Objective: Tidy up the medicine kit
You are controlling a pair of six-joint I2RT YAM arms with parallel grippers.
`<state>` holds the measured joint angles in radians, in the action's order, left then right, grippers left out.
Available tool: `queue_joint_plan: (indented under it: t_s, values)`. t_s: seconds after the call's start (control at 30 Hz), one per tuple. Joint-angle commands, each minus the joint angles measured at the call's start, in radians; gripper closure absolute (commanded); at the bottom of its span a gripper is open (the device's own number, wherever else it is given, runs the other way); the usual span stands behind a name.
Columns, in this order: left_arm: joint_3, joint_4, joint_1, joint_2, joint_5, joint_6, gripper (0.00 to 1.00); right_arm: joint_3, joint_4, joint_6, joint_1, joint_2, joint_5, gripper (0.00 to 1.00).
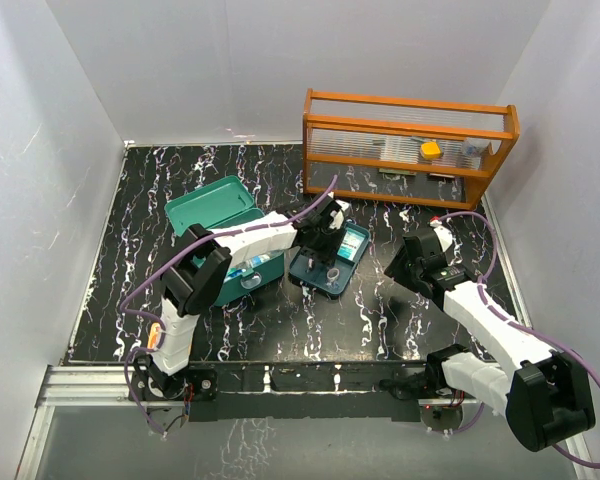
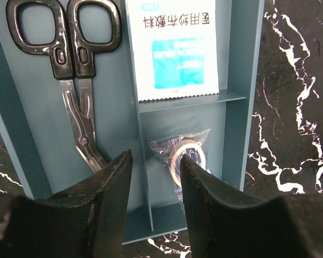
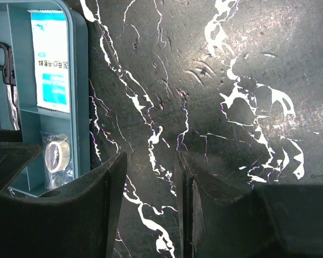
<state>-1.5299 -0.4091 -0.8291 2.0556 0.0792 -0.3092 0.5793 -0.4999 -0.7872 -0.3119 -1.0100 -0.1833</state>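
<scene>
- Teal plastic makes up one medicine kit. It sits left of centre on the table with its hinged lid raised. Something pale blue and white lies in the box, too small to make out.
- One matching insert tray lies out of the box, flat on the table just to the box's right.
- The tray holds three things.
  - One pair of black-handled scissors lies in the long compartment.
  - One white and blue printed packet is in the neighbouring compartment.
  - One roll of tape in clear wrap is in the small compartment past the divider.
- There are two grippers.
  - The left gripper hangs over the tray near the tape roll. Its jaws are spread and grip nothing.
  - The right gripper hangs over bare table just right of the tray. Its jaws are also spread and grip nothing.
- One orange wooden rack stands at the back right, well apart from the kit. A yellow object and a few small pale things sit on its shelf, too small to name.
- The table is black with white marble veining.
- Plain white walls close in the table on three sides.
</scene>
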Motion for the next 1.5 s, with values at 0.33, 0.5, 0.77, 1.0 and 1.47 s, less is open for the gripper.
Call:
queue_joint_plan:
  t_s: [0.33,0.5,0.77,1.0,1.47]
  values:
    - [-0.103,-0.033,-0.011,0.057,-0.061,0.043,0.8,-0.004,0.044,-0.008,0.004,-0.007,0.016,0.6]
    - [-0.117,-0.045,-0.011,0.076,-0.103,0.047,0.86,-0.006,0.043,-0.009,0.004,0.0,0.016,0.6]
    - [-0.142,-0.064,-0.011,0.037,-0.088,0.097,1.0,-0.009,0.042,-0.012,0.004,0.009,0.009,0.6]
    - [-0.199,-0.148,-0.015,-0.052,0.068,0.145,1.0,-0.009,0.04,-0.016,0.004,0.017,0.005,0.61]
    - [-0.303,-0.291,-0.051,-0.219,0.084,0.296,1.0,0.044,0.019,-0.05,0.004,0.096,0.04,0.61]
